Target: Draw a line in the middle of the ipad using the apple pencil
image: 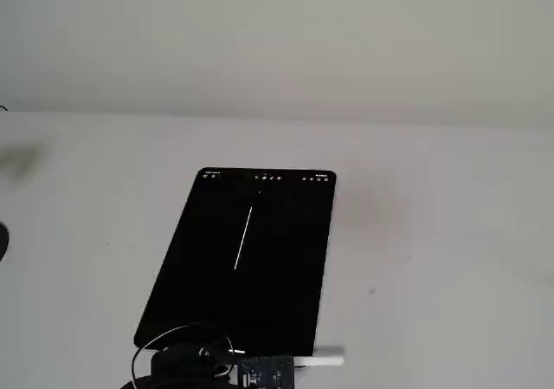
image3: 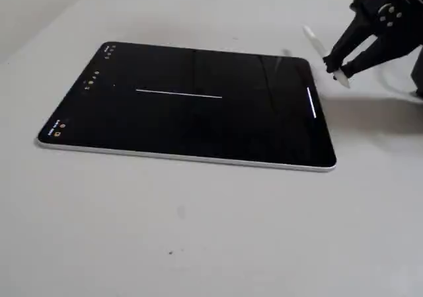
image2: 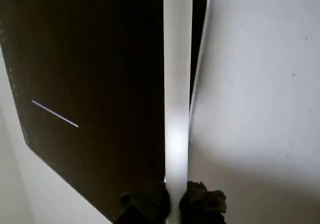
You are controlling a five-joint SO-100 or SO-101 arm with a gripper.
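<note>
The ipad [image: 277,294] lies flat on the white table with its black screen lit. A thin white line [image: 243,237] runs along the middle of the screen, also seen in the wrist view as the line [image2: 55,114] and in the other fixed view as the line [image3: 178,93]. My gripper [image3: 337,69] is shut on the apple pencil [image3: 319,48], a slim white stylus. It hangs off the ipad's [image3: 231,131] short edge, the one away from the icons. In the wrist view the apple pencil [image2: 177,84] crosses the ipad's [image2: 100,44] corner, held between the black fingers [image2: 205,201].
The white tabletop [image3: 198,231] surrounds the ipad on all sides. A pale wall [image: 277,42] rises behind the table. The arm's black body and cables [image: 173,363] sit at the near short edge of the ipad in a fixed view.
</note>
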